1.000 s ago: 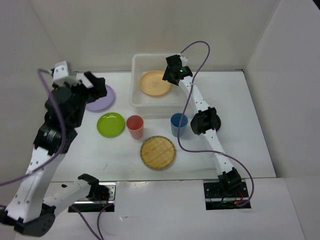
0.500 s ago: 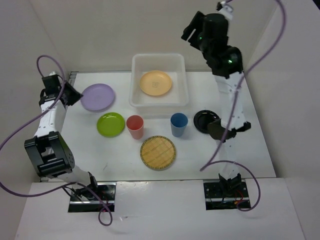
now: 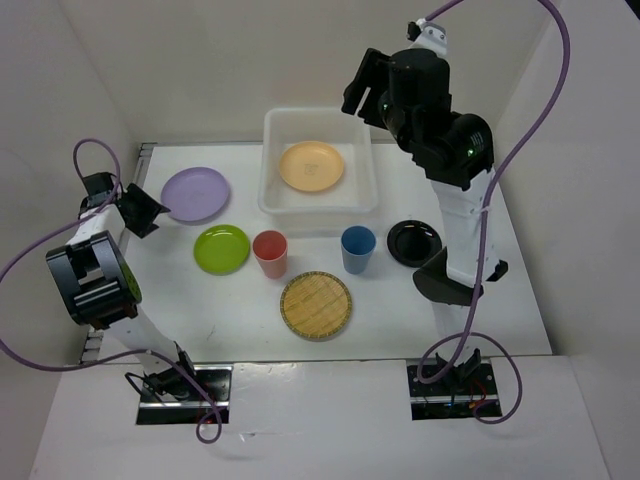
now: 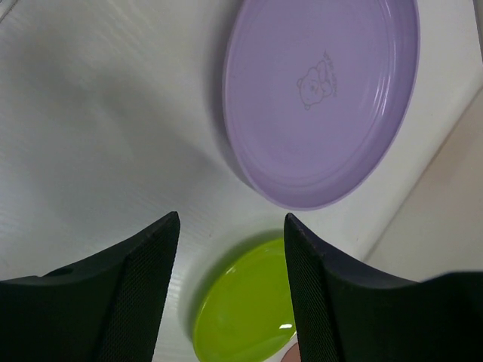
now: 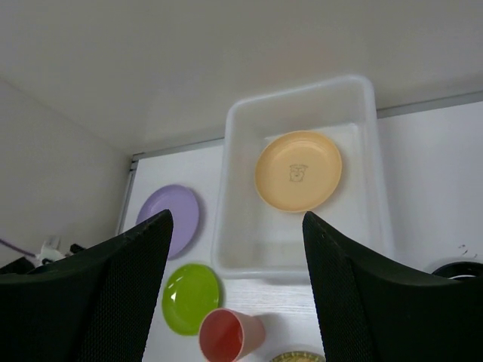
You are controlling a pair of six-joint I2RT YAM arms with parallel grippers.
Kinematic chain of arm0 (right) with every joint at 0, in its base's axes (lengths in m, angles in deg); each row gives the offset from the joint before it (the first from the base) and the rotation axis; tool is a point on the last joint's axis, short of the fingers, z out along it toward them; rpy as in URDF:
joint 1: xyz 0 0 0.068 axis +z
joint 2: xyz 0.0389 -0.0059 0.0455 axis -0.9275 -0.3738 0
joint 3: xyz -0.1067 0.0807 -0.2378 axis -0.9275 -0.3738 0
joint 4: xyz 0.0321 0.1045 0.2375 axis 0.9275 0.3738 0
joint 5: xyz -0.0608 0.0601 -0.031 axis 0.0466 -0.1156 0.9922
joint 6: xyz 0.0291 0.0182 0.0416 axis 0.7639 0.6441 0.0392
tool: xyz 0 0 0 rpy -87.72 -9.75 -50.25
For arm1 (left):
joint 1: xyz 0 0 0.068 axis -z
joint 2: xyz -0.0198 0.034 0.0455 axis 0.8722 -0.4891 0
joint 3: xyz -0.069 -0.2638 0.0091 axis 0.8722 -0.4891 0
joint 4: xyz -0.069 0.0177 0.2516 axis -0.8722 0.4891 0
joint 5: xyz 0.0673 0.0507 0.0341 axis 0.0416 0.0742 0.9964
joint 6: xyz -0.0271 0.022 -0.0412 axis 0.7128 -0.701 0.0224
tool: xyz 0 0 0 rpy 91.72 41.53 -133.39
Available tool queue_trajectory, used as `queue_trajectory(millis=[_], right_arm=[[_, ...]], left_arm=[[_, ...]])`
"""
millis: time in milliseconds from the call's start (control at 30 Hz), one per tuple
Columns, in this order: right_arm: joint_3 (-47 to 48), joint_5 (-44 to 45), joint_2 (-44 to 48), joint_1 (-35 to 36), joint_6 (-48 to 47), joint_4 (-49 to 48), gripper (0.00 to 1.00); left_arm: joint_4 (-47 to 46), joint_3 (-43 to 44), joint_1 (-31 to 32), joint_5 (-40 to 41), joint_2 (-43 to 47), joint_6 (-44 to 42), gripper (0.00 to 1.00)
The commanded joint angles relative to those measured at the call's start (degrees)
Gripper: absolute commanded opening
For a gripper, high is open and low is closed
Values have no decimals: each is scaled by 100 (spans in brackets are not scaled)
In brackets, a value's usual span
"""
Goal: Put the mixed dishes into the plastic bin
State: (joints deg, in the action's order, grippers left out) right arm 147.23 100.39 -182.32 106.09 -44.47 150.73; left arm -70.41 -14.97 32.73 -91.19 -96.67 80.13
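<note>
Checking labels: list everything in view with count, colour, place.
plastic bin: 1, translucent white, table's far middle
orange plate: 1, orange, in bin
lilac plate: 1, lilac, left of bin
lime green plate: 1, lime green, left of red cup
red cup: 1, red, in front of bin
blue cup: 1, blue, right of red cup
woven plate: 1, tan, nearest arm bases
black plate: 1, black, right of blue cup
table: 1, white, under everything
left pincer: 1, black, open, beside lilac plate
right pincer: 1, black, open, raised above bin
</note>
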Motion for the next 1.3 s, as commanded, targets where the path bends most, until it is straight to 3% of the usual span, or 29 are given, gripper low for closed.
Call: queue_trajectory(millis=[0, 300, 800, 967, 1100, 1167, 1267], right_arm=[[13, -57, 592, 89, -190, 82, 75], [-707, -559, 1682, 89, -112, 82, 76], [-6355, -102, 4002, 89, 434, -171, 76], [-7772, -357, 4548, 89, 679, -585, 76], [-8301, -506, 4785, 89, 733, -822, 76], [-8416, -507, 4786, 89, 785, -876, 76], [-8556, -568, 4786, -16, 716, -981, 76]], left_arm=[[-266, 411, -31, -82, -443, 88, 65], [-318, 738, 83, 31, -1095, 194, 66], [-521, 1018, 188, 198, -1560, 369, 64], [-389, 1273, 364, 410, -1824, 370, 50], [-450, 1212, 364, 471, -1824, 370, 41], [-450, 1212, 364, 541, -1824, 370, 23], [-450, 1212, 364, 594, -1824, 370, 8]])
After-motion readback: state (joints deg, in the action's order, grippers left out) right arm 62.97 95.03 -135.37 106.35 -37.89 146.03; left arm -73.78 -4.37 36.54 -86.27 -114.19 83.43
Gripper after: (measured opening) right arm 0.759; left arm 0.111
